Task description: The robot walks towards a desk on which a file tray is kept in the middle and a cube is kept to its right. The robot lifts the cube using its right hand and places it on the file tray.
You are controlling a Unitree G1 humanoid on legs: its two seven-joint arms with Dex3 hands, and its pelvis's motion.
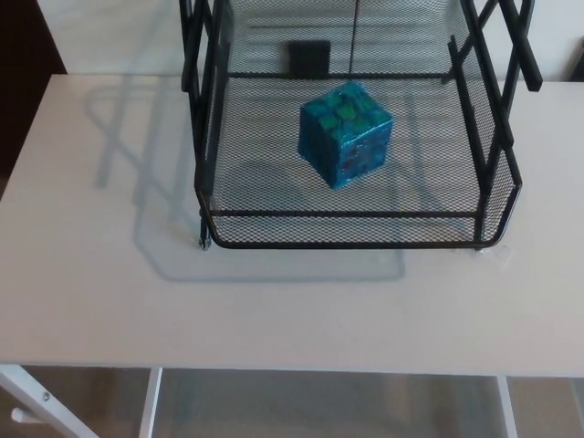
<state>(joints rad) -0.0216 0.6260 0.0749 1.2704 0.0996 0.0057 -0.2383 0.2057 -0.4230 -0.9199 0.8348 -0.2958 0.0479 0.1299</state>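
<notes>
White desk (pixel 109 292) bears tray (pixel 356 243) holding cube (pixel 347 133).

The robot's left hand is not in view: nothing of it comes in from the left side of the picture, no arm and no wrist. The right hand is not in view either, and no arm or wrist comes in from the right side. Since no part of the robot's body shows in the head view, there is no way to tell how its arms are held or what its hands are doing.
</notes>
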